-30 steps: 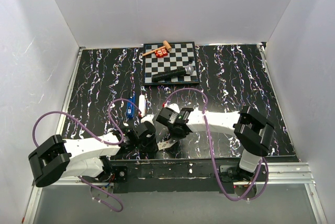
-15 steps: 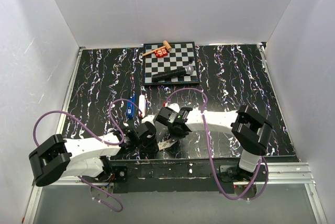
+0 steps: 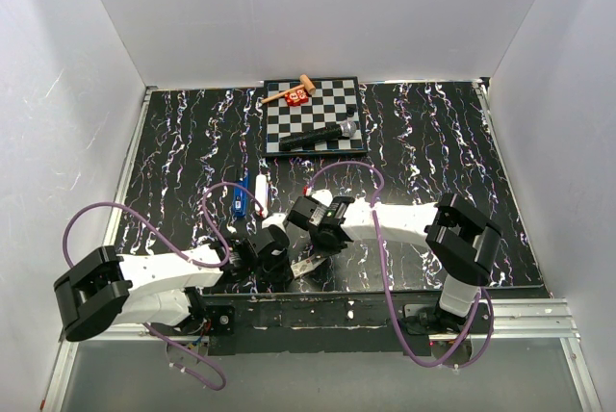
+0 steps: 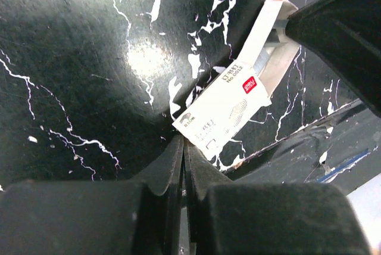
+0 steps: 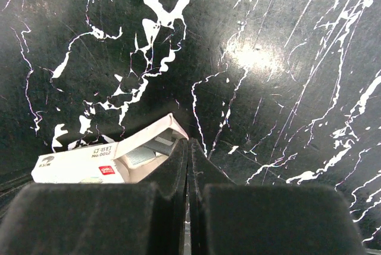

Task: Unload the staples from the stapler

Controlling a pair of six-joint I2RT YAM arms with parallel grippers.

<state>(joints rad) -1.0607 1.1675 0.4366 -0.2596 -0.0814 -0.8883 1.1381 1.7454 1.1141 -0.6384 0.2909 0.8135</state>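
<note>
Both grippers have their jaws pressed together, the left gripper (image 4: pixel 183 142) tipped against a corner of the white staple box (image 4: pixel 229 109), the right gripper (image 5: pixel 189 145) just beside its open end, while the blue stapler (image 3: pixel 240 198) lies beyond the left gripper, apart from both.

On the right wrist view I read "订书钉" and "No.0012" in dark print along the white box (image 5: pixel 89 162). The left wrist view shows "No.0012" again on that box (image 4: pixel 223 112), beside a red logo too small to read.
</note>
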